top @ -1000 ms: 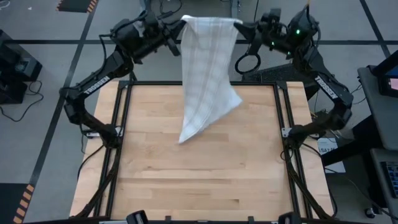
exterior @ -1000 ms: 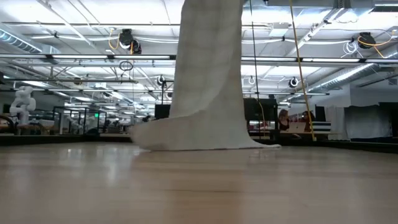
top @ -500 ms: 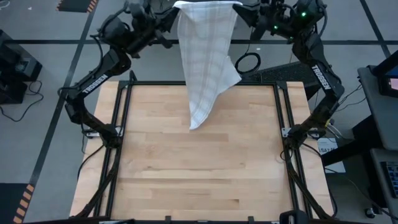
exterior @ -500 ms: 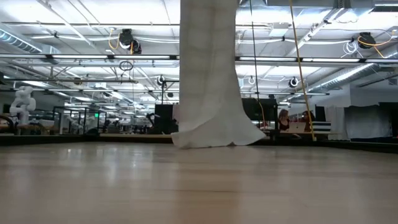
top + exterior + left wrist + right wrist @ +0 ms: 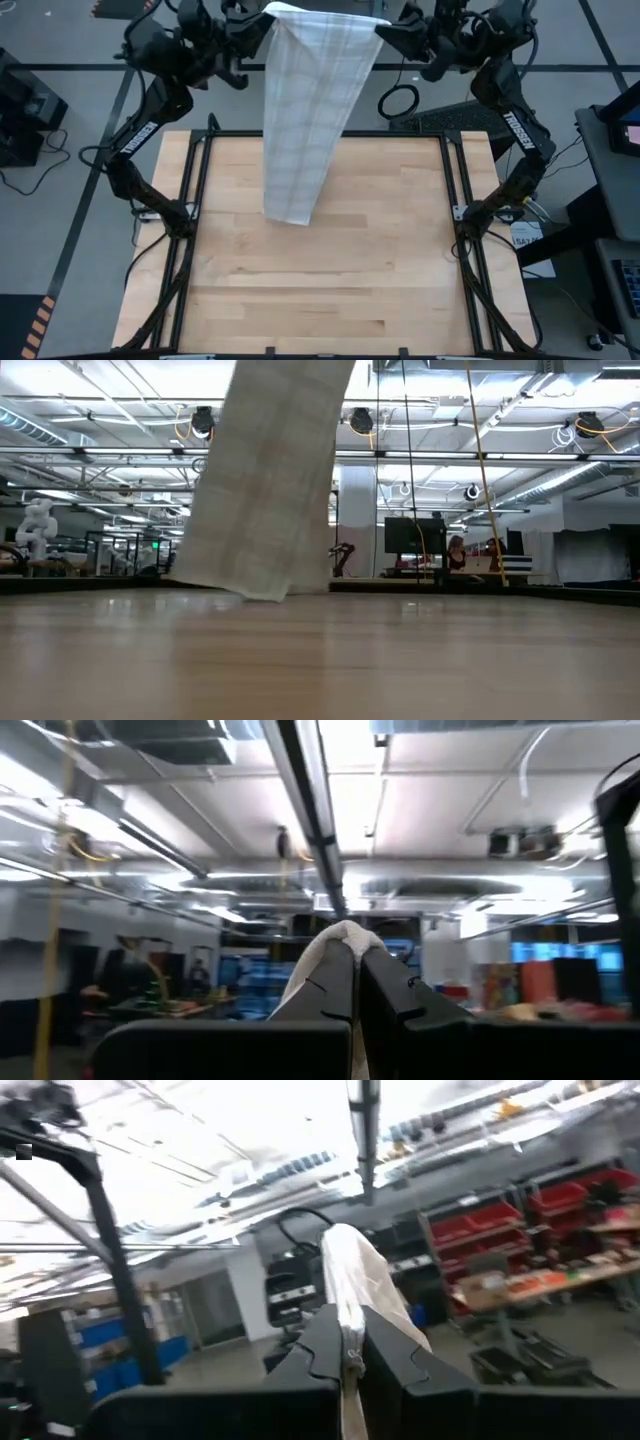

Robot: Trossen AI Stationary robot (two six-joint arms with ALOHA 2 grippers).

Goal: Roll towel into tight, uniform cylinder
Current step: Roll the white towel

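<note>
While the towel [image 5: 303, 110] hangs lengthwise above the tabletop [image 5: 320, 290], left gripper [image 5: 262, 22] and right gripper [image 5: 385, 28] each pinch a top corner.

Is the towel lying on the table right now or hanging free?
Hanging. The towel is held up by its top corners, left gripper and right gripper both clamped on it. In the low view its bottom edge looks just above the table.

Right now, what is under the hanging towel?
Under the towel is bare wooden table. Its bottom edge hangs at the tabletop; whether it touches is unclear. Both tools, left and right, pinch its top corners.
</note>
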